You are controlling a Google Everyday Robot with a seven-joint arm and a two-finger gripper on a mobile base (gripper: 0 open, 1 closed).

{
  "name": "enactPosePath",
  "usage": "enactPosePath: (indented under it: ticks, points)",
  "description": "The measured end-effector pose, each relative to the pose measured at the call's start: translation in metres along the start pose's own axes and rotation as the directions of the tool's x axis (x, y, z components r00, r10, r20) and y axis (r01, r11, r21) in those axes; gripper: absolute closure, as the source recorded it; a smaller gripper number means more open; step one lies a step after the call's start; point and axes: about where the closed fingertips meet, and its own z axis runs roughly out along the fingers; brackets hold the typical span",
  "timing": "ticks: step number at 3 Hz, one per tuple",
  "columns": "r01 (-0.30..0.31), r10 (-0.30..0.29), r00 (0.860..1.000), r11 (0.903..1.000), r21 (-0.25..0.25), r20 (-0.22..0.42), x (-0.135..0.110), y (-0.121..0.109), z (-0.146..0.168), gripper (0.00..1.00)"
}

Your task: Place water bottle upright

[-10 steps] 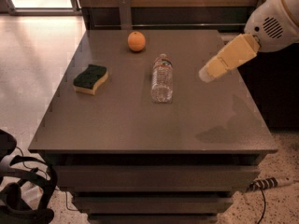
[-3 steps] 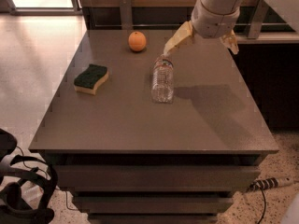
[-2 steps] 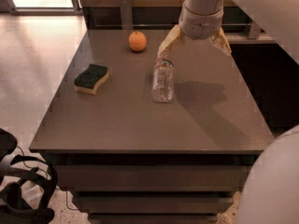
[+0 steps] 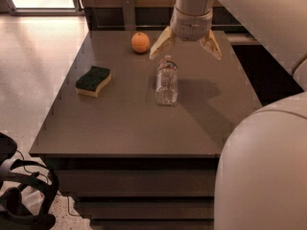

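Observation:
The water bottle (image 4: 166,82) is clear ribbed plastic with a white cap. It lies on its side near the middle of the dark table (image 4: 120,123), cap pointing to the far edge. My gripper (image 4: 185,50) hangs above the far part of the table, just beyond and slightly right of the bottle's cap. Its two cream fingers are spread wide, one (image 4: 160,44) to the left of the cap and the other well to the right. It holds nothing.
An orange (image 4: 140,42) sits at the far side of the table, left of the gripper. A green and yellow sponge (image 4: 93,81) lies on the left part. My arm's white body fills the right foreground. Dark gear lies on the floor at lower left.
My gripper has swung in from the table's right side to the far middle, coming to hang above the bottle's cap end. The bottle, sponge and orange have not moved.

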Motion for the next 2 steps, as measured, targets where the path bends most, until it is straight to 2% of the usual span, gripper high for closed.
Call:
enactPosePath:
  ticks: [2]
  points:
    - [0.025, -0.031, 0.998, 0.9921, -0.123, -0.045, 0.005, 0.024, 0.014, 0.00]
